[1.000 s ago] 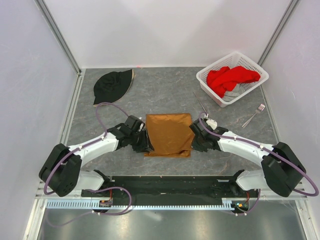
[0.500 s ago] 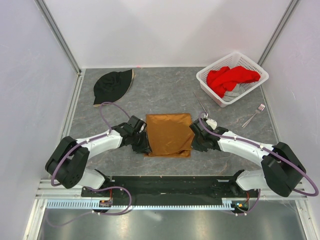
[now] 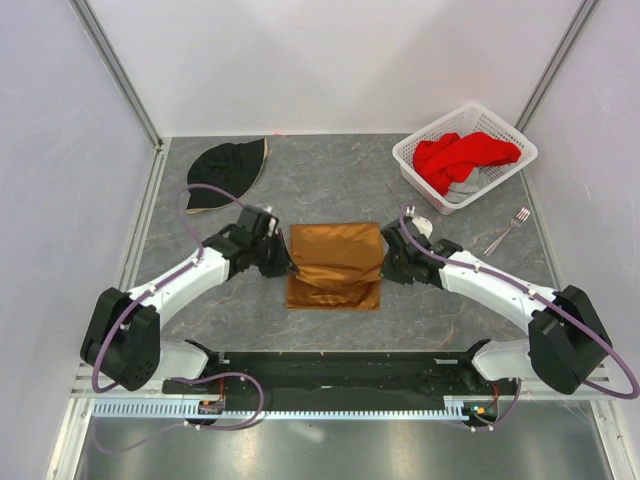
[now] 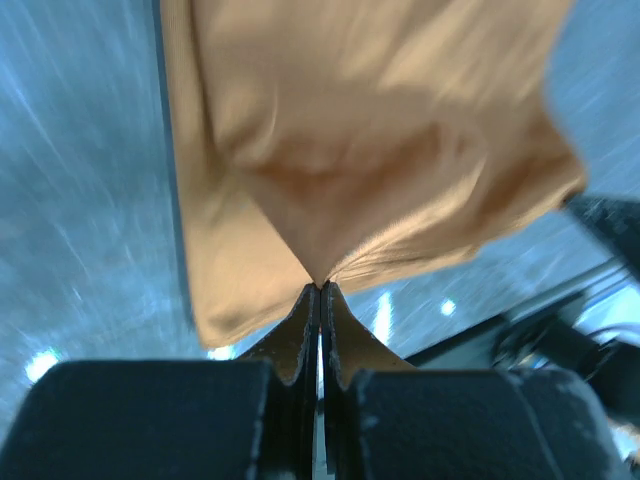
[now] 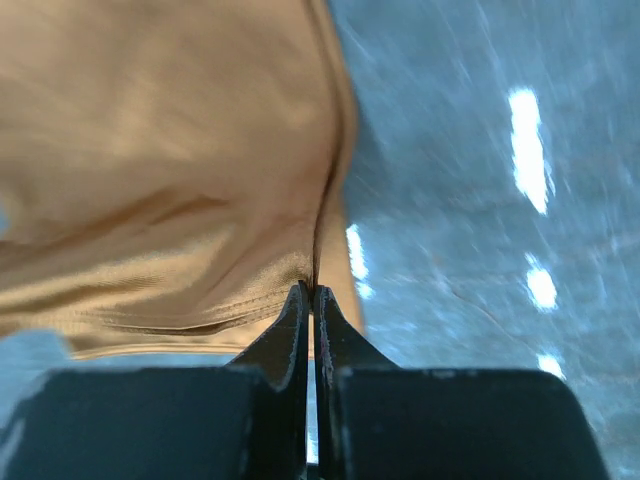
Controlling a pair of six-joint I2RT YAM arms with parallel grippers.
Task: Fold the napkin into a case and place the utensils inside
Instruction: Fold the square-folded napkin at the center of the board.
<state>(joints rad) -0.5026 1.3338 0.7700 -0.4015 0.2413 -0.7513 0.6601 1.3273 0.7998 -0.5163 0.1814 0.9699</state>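
While the napkin (image 3: 334, 265) sits part-folded at the middle of the table (image 3: 330, 180), our left fingers (image 4: 300, 340) pinch its left edge; our right fingers (image 5: 293, 335) pinch its right edge.

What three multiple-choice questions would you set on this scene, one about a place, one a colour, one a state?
1. Where is the fork? A on the napkin; B inside the basket; C on the table beside the basket.
2. What colour is the top cloth in the basket? A blue; B red; C green.
3. How are the left gripper and right gripper? A both shut on the napkin; B both open; C only one shut.
Answers: 1 C, it lies on bare table; 2 B, red fabric tops the basket; 3 A, both wrist views show them pinching it.
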